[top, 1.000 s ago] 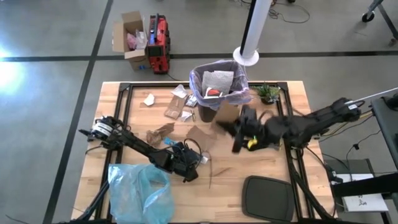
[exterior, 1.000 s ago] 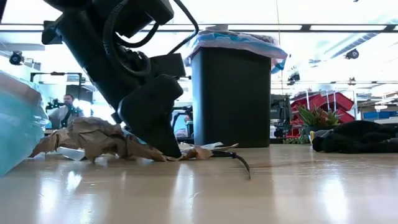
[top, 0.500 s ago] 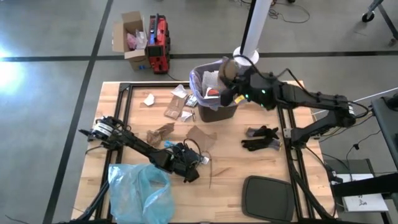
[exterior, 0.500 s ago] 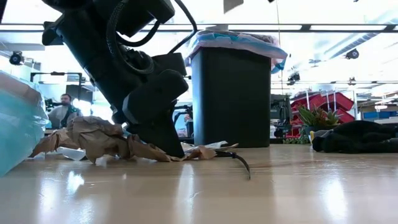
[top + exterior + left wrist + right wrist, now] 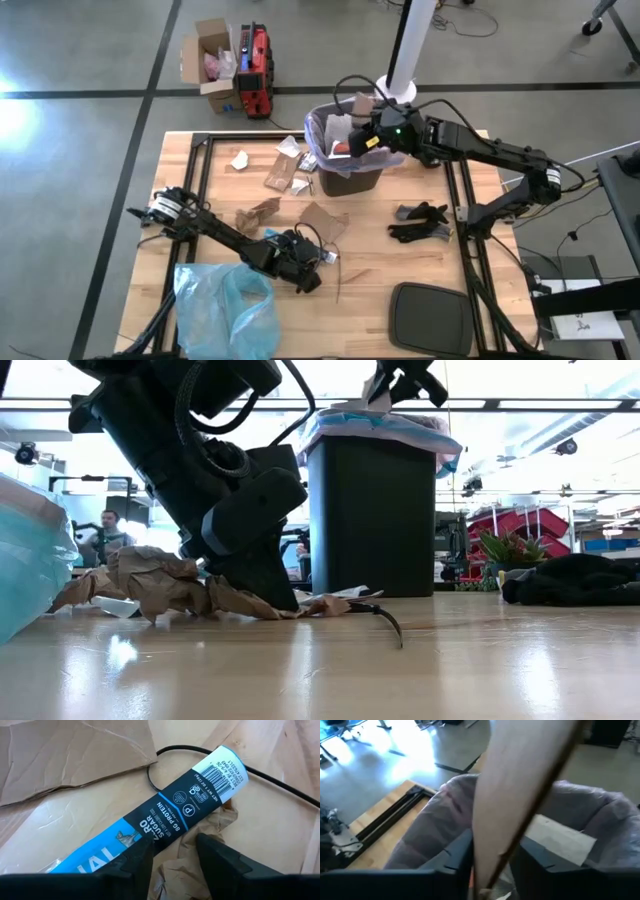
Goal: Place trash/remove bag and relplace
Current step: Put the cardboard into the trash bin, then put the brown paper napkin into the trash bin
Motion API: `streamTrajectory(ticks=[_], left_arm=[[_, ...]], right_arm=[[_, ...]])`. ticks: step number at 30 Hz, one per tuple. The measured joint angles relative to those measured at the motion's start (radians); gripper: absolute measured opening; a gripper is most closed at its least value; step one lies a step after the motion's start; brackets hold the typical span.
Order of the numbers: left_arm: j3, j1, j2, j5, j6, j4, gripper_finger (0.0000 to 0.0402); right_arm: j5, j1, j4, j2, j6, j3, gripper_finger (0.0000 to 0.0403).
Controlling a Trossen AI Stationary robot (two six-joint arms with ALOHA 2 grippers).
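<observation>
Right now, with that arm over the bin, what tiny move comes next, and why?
Probably the right tool should spread its fingers wider and let go. It hangs over the black bin with the lavender-pink plastic liner, and a flat brown cardboard scrap sits between its fingers, right above the opening, so it would likely fall inside.

A light-blue plastic bag (image 5: 225, 310), black gloves (image 5: 420, 222) and a small plant (image 5: 432, 150) sit on the table (image 5: 400, 275).
</observation>
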Motion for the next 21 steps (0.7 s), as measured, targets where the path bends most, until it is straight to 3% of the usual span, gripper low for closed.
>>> streamTrajectory(ticks=[8,12,16,21], left_arm=[[0.001,0.000,0.000,0.001,0.000,0.004,0.0150],[0.001,0.000,-0.001,0.001,0.000,0.007,0.0150],[0.002,-0.001,-0.001,0.017,0.000,0.010,0.0144],[0.002,-0.001,-0.001,0.019,-0.001,0.010,0.0135]], right_arm=[[0.006,-0.008,-0.012,-0.005,0.053,0.000,0.0197],[0.024,-0.009,-0.052,-0.002,0.115,0.000,0.0203],[-0.077,-0.034,-0.117,0.005,0.230,0.000,0.0203],[-0.118,-0.035,-0.133,0.006,0.293,0.000,0.0211]])
